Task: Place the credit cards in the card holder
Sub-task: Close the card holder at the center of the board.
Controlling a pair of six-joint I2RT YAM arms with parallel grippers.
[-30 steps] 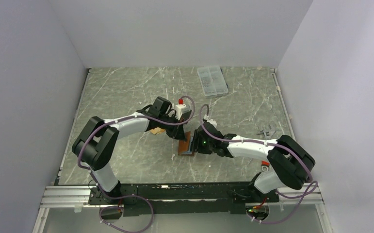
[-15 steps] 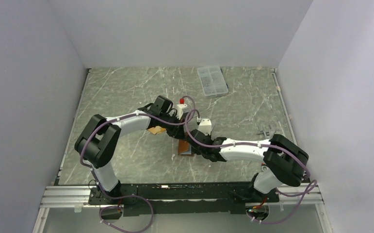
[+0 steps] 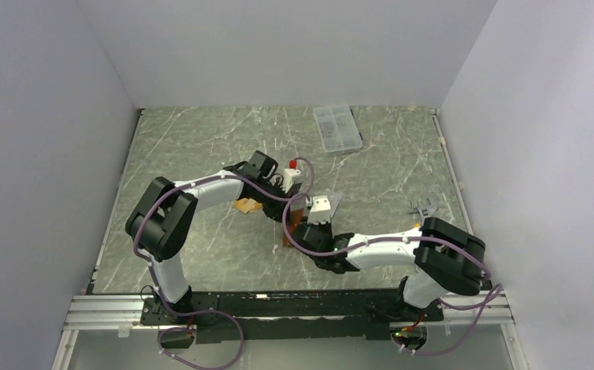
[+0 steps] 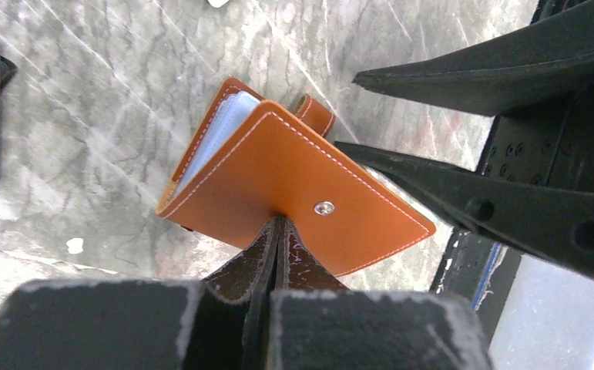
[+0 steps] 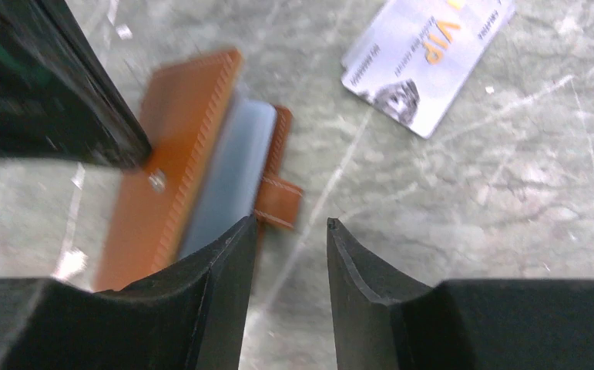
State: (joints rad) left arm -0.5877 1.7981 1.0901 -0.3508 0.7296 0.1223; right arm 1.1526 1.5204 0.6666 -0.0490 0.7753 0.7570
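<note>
**At mid-table: card holder [image 4: 278, 166] pressed, not yet spread**

Between your arms it stands half open, one cover pressed from outside by your shut left gripper [image 4: 278, 223]. Your right gripper [image 5: 290, 231] hovers just beside it, jaws partly apart and empty (the silver-grey card [image 5: 424, 62] lies flat on the table [image 5: 471, 193] beyond). To spread it well, close on the leather by the snap tab [image 5: 278, 202], not the pale pockets [image 4: 213, 131], and pull gently. Seen from the left wrist, its long axis runs diagonally, upper left to lower right, mouth facing upper left.
</note>
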